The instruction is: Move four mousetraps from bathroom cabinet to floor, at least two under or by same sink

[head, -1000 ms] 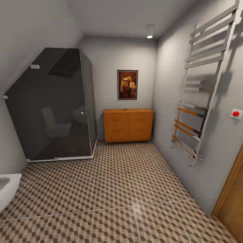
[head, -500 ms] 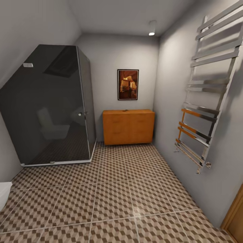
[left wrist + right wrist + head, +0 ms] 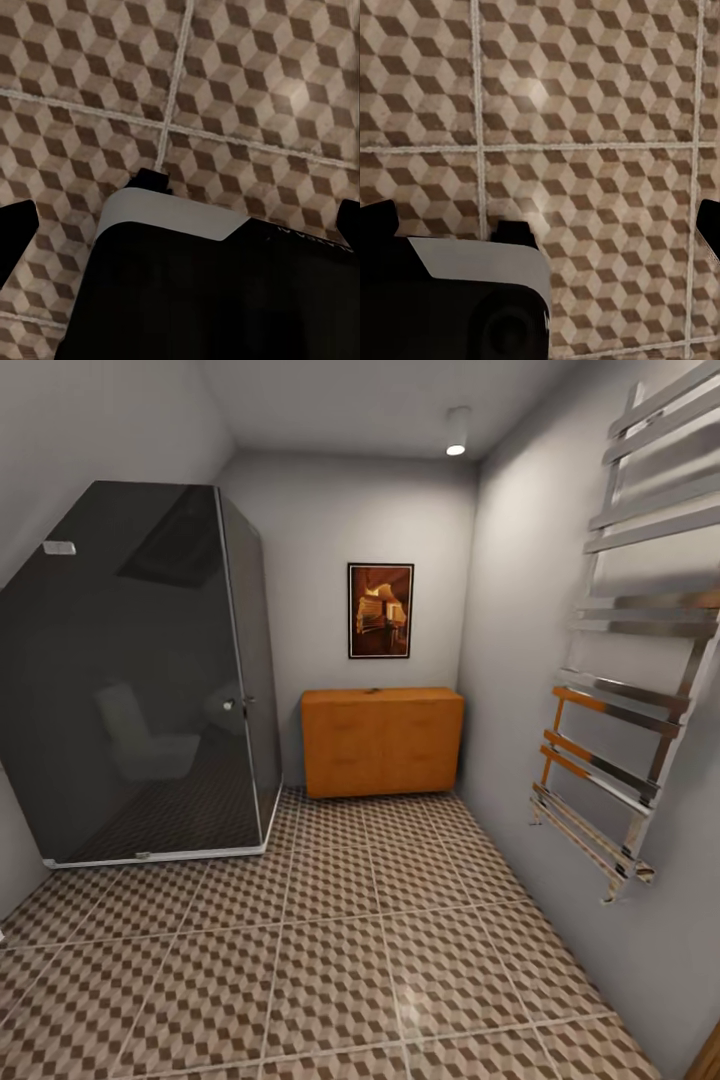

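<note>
The cabinet (image 3: 381, 741), a low orange-brown wooden sideboard, stands against the far wall under a framed picture, its doors shut. A tiny dark item lies on its top; I cannot tell what it is. The mousetraps are out of view, and so is the bathroom sink. The bathroom floor (image 3: 340, 950) of cube-pattern tiles stretches from me to the cabinet. In the left wrist view my left gripper (image 3: 180, 232) hangs over the tiles (image 3: 247, 82) above my dark base, its fingers (image 3: 15, 232) wide apart and empty. My right gripper (image 3: 544, 232) is likewise open over the tiles (image 3: 585, 90).
A dark glass shower cabin (image 3: 140, 680) fills the left side up to the cabinet. A chrome towel rail (image 3: 630, 690) juts from the right wall. The tiled lane between them leads straight to the cabinet. My own base (image 3: 210, 292) sits below both grippers.
The whole view has shifted forward toward the cabinet, so the camera moved. The white fixture at the left edge and the door frame at the right have slid almost out of frame.
</note>
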